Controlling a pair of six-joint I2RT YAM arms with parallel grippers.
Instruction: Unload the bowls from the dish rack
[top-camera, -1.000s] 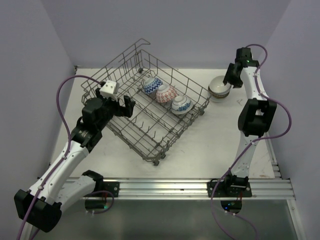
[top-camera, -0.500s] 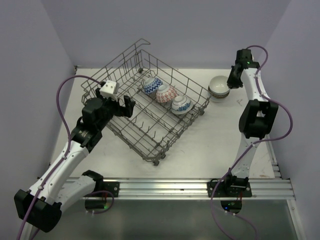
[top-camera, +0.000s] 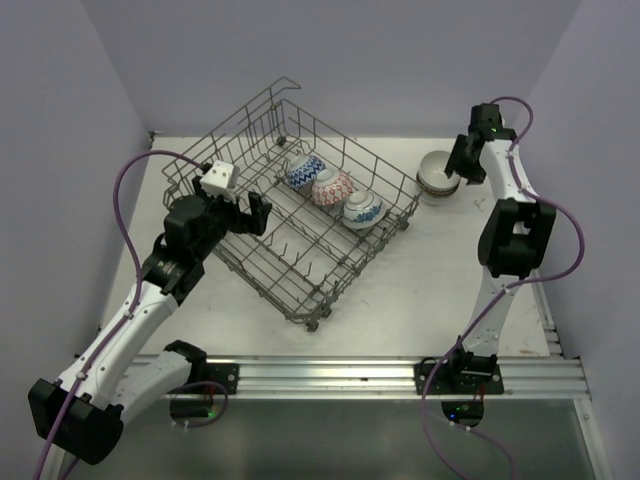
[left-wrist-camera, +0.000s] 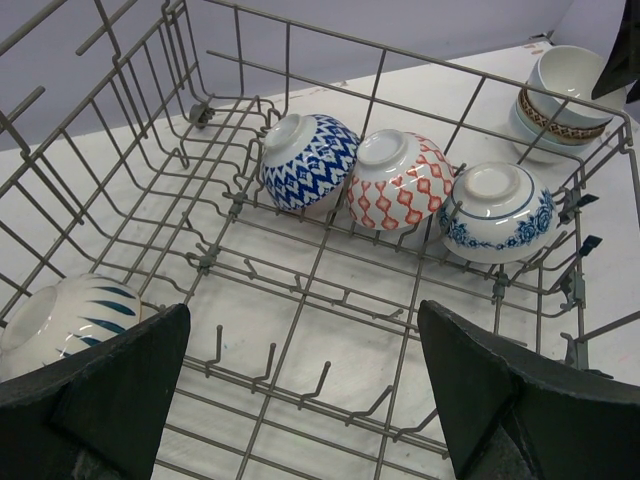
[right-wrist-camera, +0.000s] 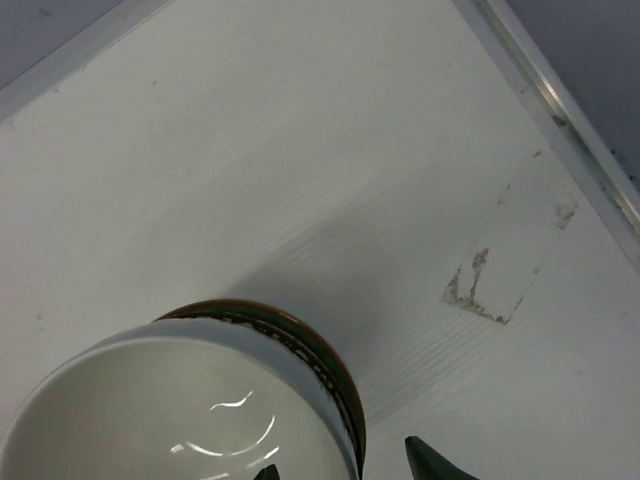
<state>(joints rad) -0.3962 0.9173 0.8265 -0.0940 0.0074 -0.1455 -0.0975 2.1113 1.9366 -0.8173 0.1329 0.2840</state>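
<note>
Top external showing R gripper (top-camera: 457, 162) edging back against stack (top-camera: 438, 176) on table (top-camera: 400, 290) right of rack (top-camera: 305, 315), after swinging clear half a sec ago; a sec ago hanging right over it. Reading this as lining up a grasp on the stack, not a drop-off. Stack itself not shifting btwn frames.

Right wrist catching only two finger tips (right-wrist-camera: 428, 465) at bottom edge, stack wall sitting btwn them; not managing to tell whether clamping or just straddling.

L gripper (left-wrist-camera: 303, 320) hanging spread wide, empty, over near-left part of rack, not budging across the sec.

Four bowls remaining inside: blue zigzag (left-wrist-camera: 308, 160), red lattice (left-wrist-camera: 400, 180), blue floral (left-wrist-camera: 498, 212) lying on sides in a row toward far rail, striped one (left-wrist-camera: 60, 318) alone by L finger.

Meaning R side prob. setting up a pick, L looking ready for next pick.
</note>
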